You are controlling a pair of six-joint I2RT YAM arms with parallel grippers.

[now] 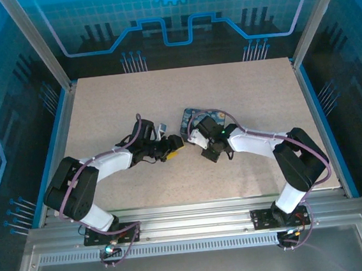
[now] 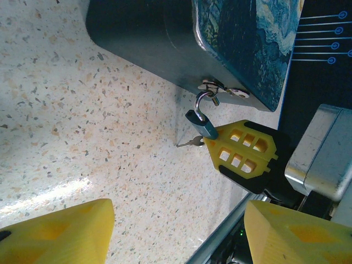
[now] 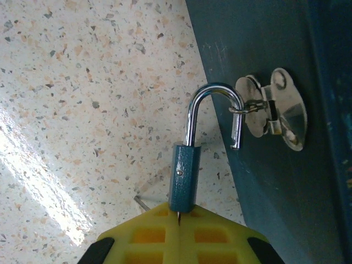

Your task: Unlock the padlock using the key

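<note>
The blue padlock (image 3: 184, 176) hangs by its steel shackle from the ring of the silver hasp (image 3: 275, 110) on the painted box (image 2: 242, 44). One shackle leg stands free of the body. My right gripper (image 3: 179, 214) is shut at the padlock's bottom end on the key (image 3: 179, 216), whose thin metal blade shows between the yellow fingers. A silvery key piece (image 2: 190, 143) pokes out sideways beside them. In the left wrist view the padlock (image 2: 201, 125) and right gripper (image 2: 217, 144) lie ahead. My left gripper (image 2: 179, 220) is open and holds nothing, a short way off.
The box (image 1: 202, 117) lies mid-table, both grippers close in front of it: left gripper (image 1: 173, 144), right gripper (image 1: 200, 139). Speckled tabletop (image 1: 102, 111) stretches free to the left and back. The aluminium frame rail (image 1: 188, 211) runs along the near edge.
</note>
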